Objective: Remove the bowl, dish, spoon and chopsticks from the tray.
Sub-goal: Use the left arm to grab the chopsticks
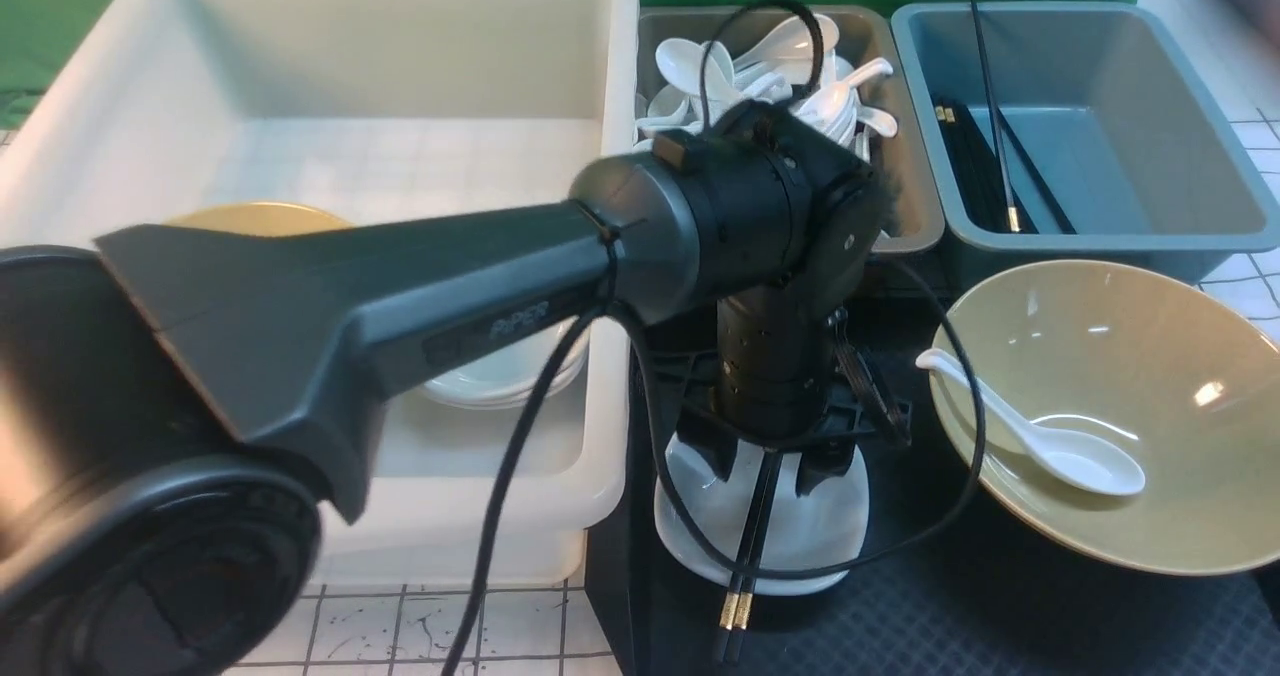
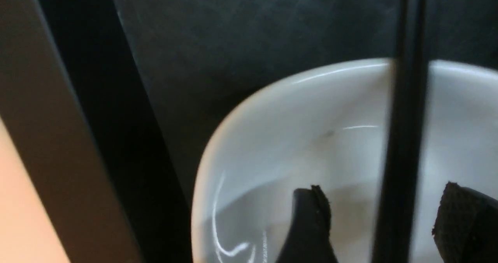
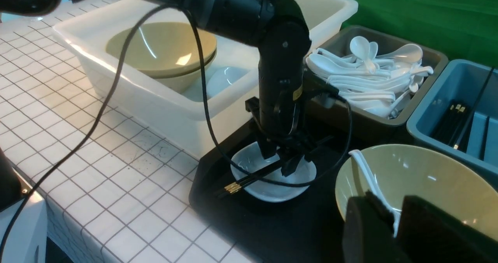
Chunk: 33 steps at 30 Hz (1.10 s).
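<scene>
The white dish [image 1: 820, 526] sits on the dark tray [image 1: 950, 606], near its left end. The black chopsticks [image 1: 745, 576] lie across the dish, gold bands toward me. My left gripper [image 1: 765, 466] points straight down over the dish. It is open, and the chopsticks [image 2: 404, 138] run between its fingers [image 2: 311, 216] with a gap on each side. The tan bowl [image 1: 1150, 376] stands on the tray's right with the white spoon [image 1: 1060, 446] inside. My right gripper [image 3: 389, 200] is held high up, well away from the bowl, a narrow slit between its fingers and nothing in it.
A white tub [image 1: 600, 256] left of the tray holds tan bowls [image 1: 260, 218] and white dishes [image 1: 500, 381]. Behind the tray stand a bin of spoons [image 1: 780, 66] and a blue-grey bin of chopsticks [image 1: 1080, 126]. The left arm's cable [image 1: 960, 436] loops over the tray.
</scene>
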Tool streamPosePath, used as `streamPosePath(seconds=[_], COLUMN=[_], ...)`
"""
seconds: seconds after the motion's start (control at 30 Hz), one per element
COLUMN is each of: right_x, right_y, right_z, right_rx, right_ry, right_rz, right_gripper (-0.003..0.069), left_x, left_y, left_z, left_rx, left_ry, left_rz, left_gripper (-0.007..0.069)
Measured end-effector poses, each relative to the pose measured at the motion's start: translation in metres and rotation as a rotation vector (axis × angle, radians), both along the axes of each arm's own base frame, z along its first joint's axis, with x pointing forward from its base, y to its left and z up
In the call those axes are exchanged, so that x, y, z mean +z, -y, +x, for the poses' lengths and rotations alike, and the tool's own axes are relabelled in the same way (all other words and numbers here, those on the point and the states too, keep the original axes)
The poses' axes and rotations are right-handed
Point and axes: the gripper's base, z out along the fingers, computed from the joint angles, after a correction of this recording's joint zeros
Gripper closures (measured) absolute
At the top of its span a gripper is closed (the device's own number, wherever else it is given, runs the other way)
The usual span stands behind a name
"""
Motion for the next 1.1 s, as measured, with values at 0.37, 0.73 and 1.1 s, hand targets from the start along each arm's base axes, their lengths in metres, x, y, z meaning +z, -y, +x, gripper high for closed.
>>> streamPosePath(seconds=[0.37, 0.73, 1.1], right_x=[0.0, 0.0, 0.0], right_y=[0.0, 0.0, 0.0], right_z=[0.0, 0.0, 0.0], right_rx=[0.006, 0.01, 0.012], right_ry=[0.011, 0.018, 0.019], right_rz=[-0.016, -0.026, -0.028], right_gripper=[0.0517, 0.0515, 0.051], left_x=[-0.019, -0.019, -0.004], left_y=[0.0, 0.001, 0.005], left_z=[0.003, 0.003, 0.006], left_rx=[-0.009, -0.006, 0.028], left_ry=[-0.014, -0.018, -0.031], left_rz=[0.055, 0.049, 0.048], left_gripper=[0.0226, 0.0424, 0.0606])
